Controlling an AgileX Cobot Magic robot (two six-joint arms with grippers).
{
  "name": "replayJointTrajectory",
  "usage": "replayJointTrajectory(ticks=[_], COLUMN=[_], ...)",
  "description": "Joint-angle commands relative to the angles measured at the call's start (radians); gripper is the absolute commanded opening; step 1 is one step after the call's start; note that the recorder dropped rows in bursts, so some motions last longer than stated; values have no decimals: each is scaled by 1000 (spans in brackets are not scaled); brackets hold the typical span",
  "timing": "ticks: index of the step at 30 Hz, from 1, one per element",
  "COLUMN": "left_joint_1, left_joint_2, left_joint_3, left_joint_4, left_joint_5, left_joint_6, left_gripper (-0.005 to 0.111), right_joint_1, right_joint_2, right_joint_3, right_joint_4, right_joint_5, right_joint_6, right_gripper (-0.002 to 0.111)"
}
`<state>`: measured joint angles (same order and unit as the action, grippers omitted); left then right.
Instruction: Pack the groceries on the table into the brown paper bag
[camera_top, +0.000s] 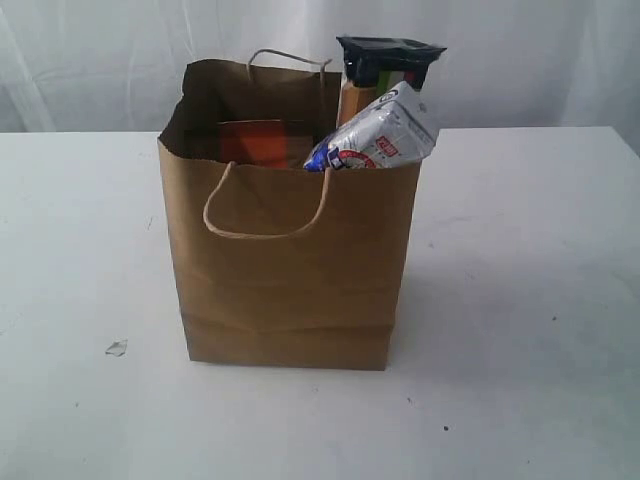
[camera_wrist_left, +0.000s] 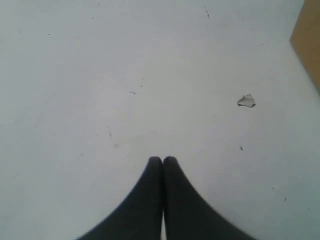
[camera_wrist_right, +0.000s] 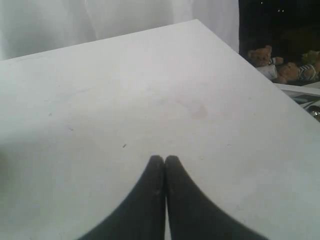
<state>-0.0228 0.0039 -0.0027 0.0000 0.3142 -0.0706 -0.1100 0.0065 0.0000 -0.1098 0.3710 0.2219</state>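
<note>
Well, your left tool (camera_wrist_left: 162, 159) and right tool (camera_wrist_right: 165, 157) are both pressed together, empty, over bare tabletop (camera_top: 520, 300). One crumb (camera_top: 116, 348) lies nearest. Behind it stands one brown paper bag (camera_top: 290, 270) (two cord handles (camera_top: 258, 236)). Three groceries show inside: one orange-labelled pouch (camera_top: 262, 142), one white-blue packet (camera_top: 380, 135) leaning over the rim, and one spaghetti packet (camera_top: 385, 60) poking up farthest. Nudge the bag and that leaning packet could slide out.
</note>
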Motion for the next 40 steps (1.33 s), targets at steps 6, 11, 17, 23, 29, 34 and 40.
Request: replayJointTrajectory(ticks=[6, 11, 17, 23, 29, 34, 40], left_joint_1=[-25, -25, -25, -23, -23, -23, -23], left_joint_2=[-4, -4, -4, -4, -4, -4, -4], left_joint_3=[3, 3, 3, 3, 3, 3, 3], left_joint_4=[10, 10, 8, 8, 8, 8, 8], left_joint_5=[37, 37, 37, 37, 37, 37, 37], left_joint_6=[-3, -3, -1, -1, -1, -3, -3], left_gripper=[0, 0, 0, 0, 0, 0, 0], right_joint_1=[-7, -7, -7, -7, -7, -7, -7], right_joint_2=[-6, -6, -6, -6, -6, -6, -6], right_joint_3=[0, 0, 0, 0, 0, 0, 0], right_joint_4=[4, 4, 4, 4, 4, 4, 4], right_joint_5=[-6, -6, -6, -6, -6, -6, -6], right_joint_6=[4, 4, 4, 4, 4, 4, 4], right_gripper=[0, 0, 0, 0, 0, 0, 0])
